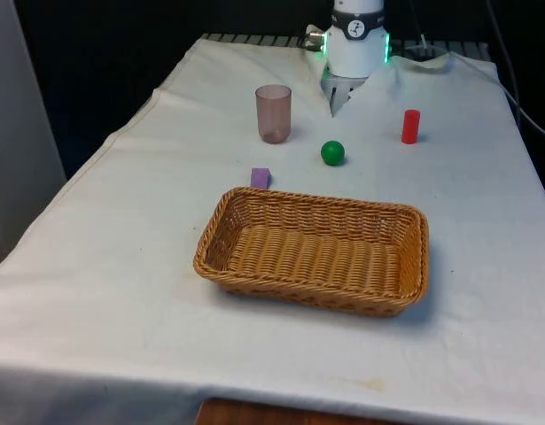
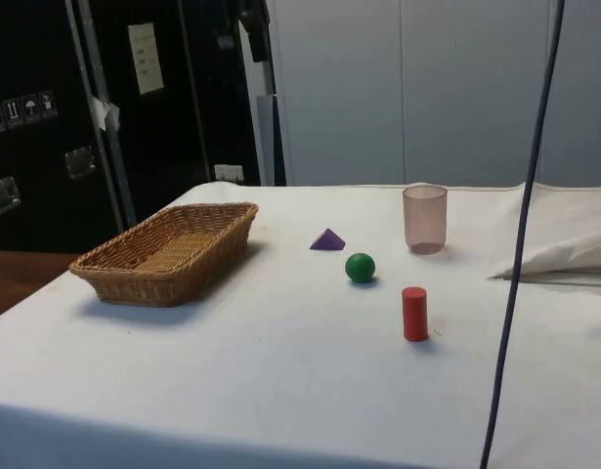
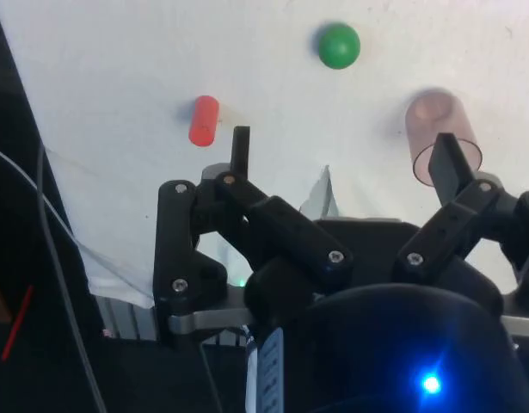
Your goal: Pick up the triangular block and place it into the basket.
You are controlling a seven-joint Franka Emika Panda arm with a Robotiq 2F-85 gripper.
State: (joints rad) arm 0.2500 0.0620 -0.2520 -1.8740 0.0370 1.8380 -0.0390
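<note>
While the arm stood at the far end of the table, we found the gripper [image 3: 341, 163] with its two fingers [image 3: 240, 148] spread wide apart and nothing between them, poised above the white cloth [image 1: 121, 257].

Reading the front view from its left to its right, we met the purple triangular block [image 1: 260, 178] first, resting on the cloth just beyond the far rim of the basket [image 1: 221, 215], near that rim's left corner. We could not tell whether block and rim touched there; from the side, the block [image 2: 327, 239] lay clear of the basket [image 2: 134, 283]. At about one o'clock from the block stood a translucent pinkish cup [image 1: 273, 113], upright and open at the top. Next came the green ball [image 1: 332, 152], at roughly four o'clock from the cup and at two o'clock from the block, apart from both. Farthest right was the red cylinder [image 1: 410, 127], standing on end at about two o'clock from the ball, well apart from it.

The wicker basket sat nearest the camera, at about five o'clock from the block, and we saw nothing inside it.

Through the wrist camera we saw the red cylinder [image 3: 204, 120], the green ball [image 3: 339, 45] and the cup [image 3: 436, 129] on the cloth beyond the fingers.
</note>
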